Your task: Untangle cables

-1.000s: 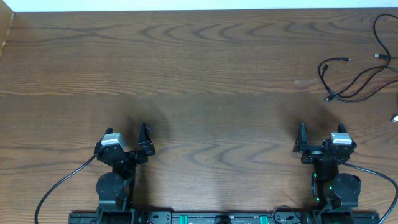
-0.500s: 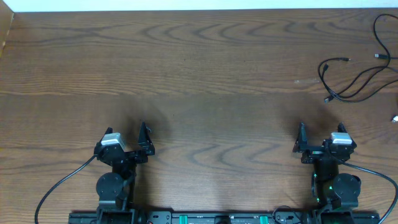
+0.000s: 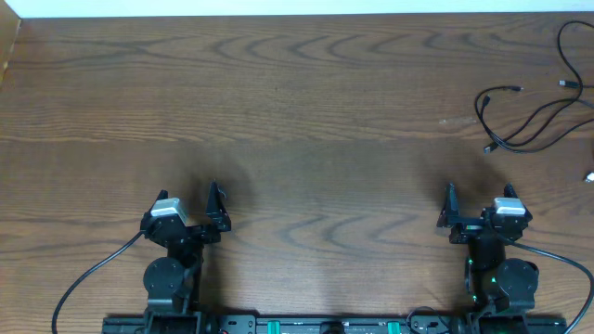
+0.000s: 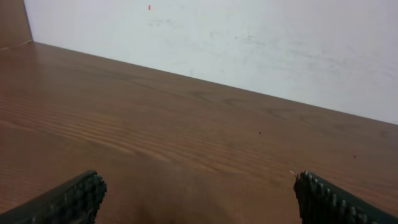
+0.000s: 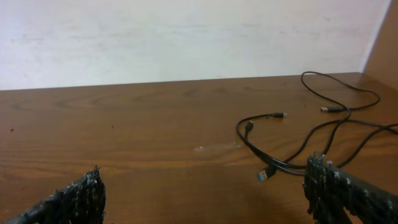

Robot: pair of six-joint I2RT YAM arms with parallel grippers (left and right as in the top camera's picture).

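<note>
Several thin black cables lie loosely looped and crossed on the wooden table at the far right back. They also show in the right wrist view, where one plug has a blue tip. A small pale plug end shows at the right edge. My left gripper is open and empty at the front left, with its fingers wide apart in its wrist view. My right gripper is open and empty at the front right, well short of the cables.
A white wall runs along the table's back edge. A wooden side panel stands at the far left corner. The arms' thick black cables trail off the front edge.
</note>
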